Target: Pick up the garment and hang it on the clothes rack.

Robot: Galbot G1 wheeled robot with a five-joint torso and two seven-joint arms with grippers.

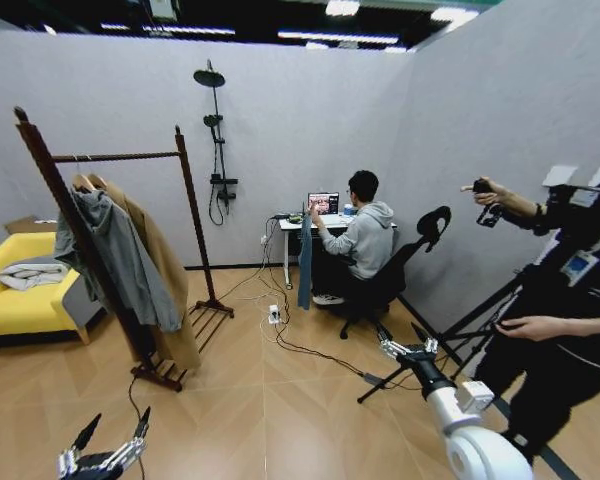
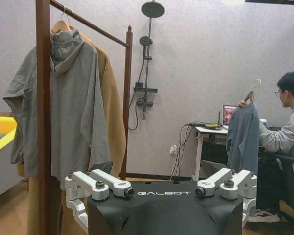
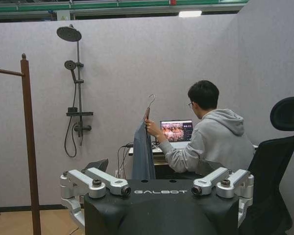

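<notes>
Garment (image 1: 305, 258) hangs from a seated person's hand (image 1: 311, 212) above wood floor (image 1: 270, 400); both tools released.

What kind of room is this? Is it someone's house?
Probably not a real house: it looks like a mock-up room for testing robots. Plain partition walls hold an unplumbed shower head, with a clothes rack, a yellow sofa and a laptop desk.

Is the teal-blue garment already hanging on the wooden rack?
No. The teal-blue garment hangs from a seated person's hand, apart from the reddish-brown wooden rack.
</notes>
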